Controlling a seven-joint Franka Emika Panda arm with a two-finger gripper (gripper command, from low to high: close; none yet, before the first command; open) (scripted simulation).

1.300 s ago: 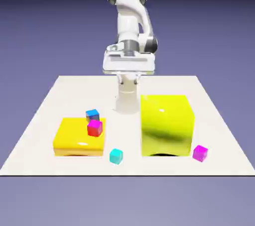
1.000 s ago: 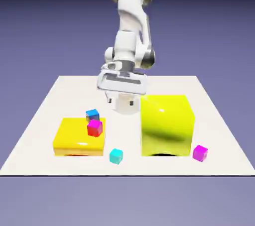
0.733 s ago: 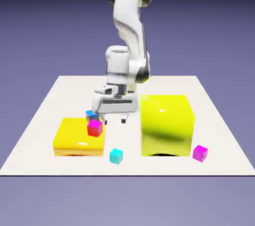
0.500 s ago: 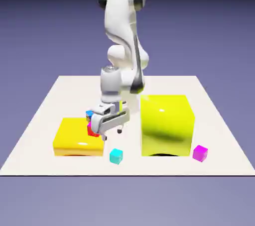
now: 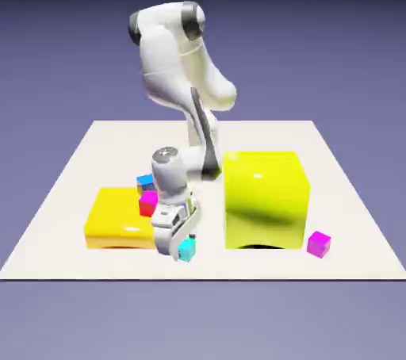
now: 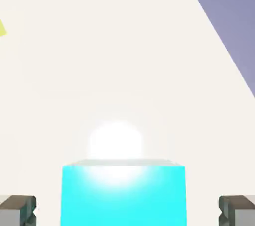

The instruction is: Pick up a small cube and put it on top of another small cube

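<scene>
The claw (image 6: 128,211) is released, its two fingertips (image 6: 18,210) spread wide, with a visible gap on either side of the small cyan cube (image 6: 123,197) between them. That cube sits on the white tabletop (image 5: 214,266), directly under the hand and low between the fingers, touching neither in the hand view. It is a plain, bright turquoise with straight edges; in the hand view a strong white glare washes over its far edge and the tabletop beyond, and a thin, pale grey strip runs along that edge.

The small magenta cube (image 5: 319,244) lies on the tabletop well apart from the claw, toward the exterior view's right. It is plain magenta-purple and turned so that a corner points toward the camera. Between it and the claw stands the large, glossy yellow-green block (image 5: 265,200), much bigger than either cube, with a dark curved patch at its base.

To the exterior view's left of the claw is the low orange-yellow block (image 5: 119,220), partly hidden by the hand. At its far corner, near the hand, the red-and-magenta cube (image 5: 148,204) shows, and just behind that the blue cube (image 5: 145,184); what each rests on is unclear.
</scene>
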